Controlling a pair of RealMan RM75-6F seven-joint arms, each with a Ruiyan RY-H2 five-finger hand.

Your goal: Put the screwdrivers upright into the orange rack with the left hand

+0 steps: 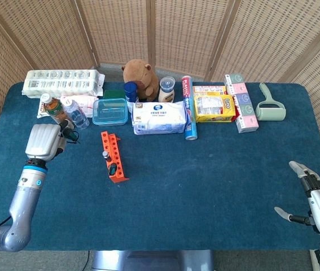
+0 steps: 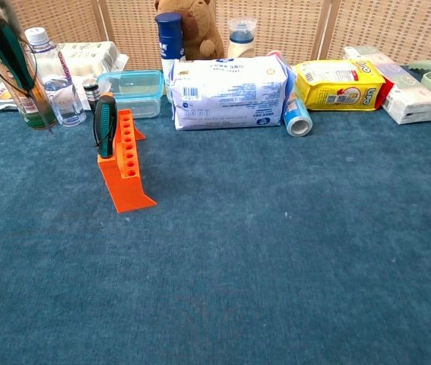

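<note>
Left hand (image 1: 44,141) gripping, right hand (image 1: 316,199) spread

The left hand (image 1: 43,141) has a pale silver-grey back shell with dark fingers showing at its edge. Behind it sits a wrist band with a blue ring and a small blue dot, then a smooth rounded forearm in bluish grey. The right hand (image 1: 316,199) is the same silver-grey, its slim fingers pale green-grey with dark segments between them.
</note>
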